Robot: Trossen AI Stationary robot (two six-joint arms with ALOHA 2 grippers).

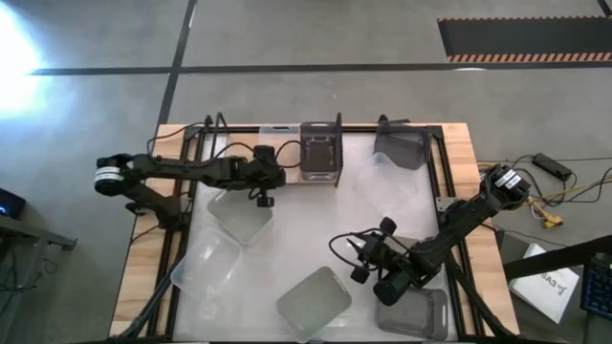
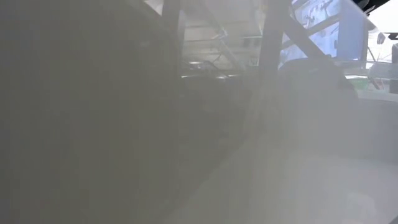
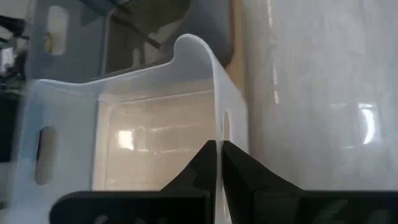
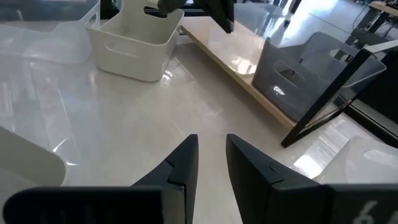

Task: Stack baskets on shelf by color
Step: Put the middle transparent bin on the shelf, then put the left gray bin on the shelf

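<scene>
The left gripper (image 3: 219, 163) is clamped tight on the thin side wall of a whitish basket (image 3: 143, 118), one dark finger on each side of the rim, just beside a slot handle cut into that wall. From above, this gripper (image 1: 262, 187) sits at the back left of the table, with the whitish basket (image 1: 241, 214) on the shelf (image 1: 287, 179), beside a dark grey one. The left arm reaches in from the table's left edge, stretched nearly level toward the shelf.

The right gripper (image 4: 211, 163) holds nothing; its two dark fingers stand a narrow gap apart over bare white tabletop (image 4: 155, 118). From above, the right gripper (image 1: 368, 258) is at the front right of the table, its arm bent down and in from the right edge.

On the shelf, a dark grey basket (image 1: 320, 153) stands at the right end, and a tilted grey basket (image 1: 402, 148) rests off the shelf, at the back right corner of the table. Loose baskets lie on the table: a clear basket (image 1: 206, 270) at front left, a light grey basket (image 1: 314, 301) at front centre, and another grey basket (image 1: 413, 313) at front right, under the right arm.

The low view is almost wholly blocked by a pale blur close to the lens.
</scene>
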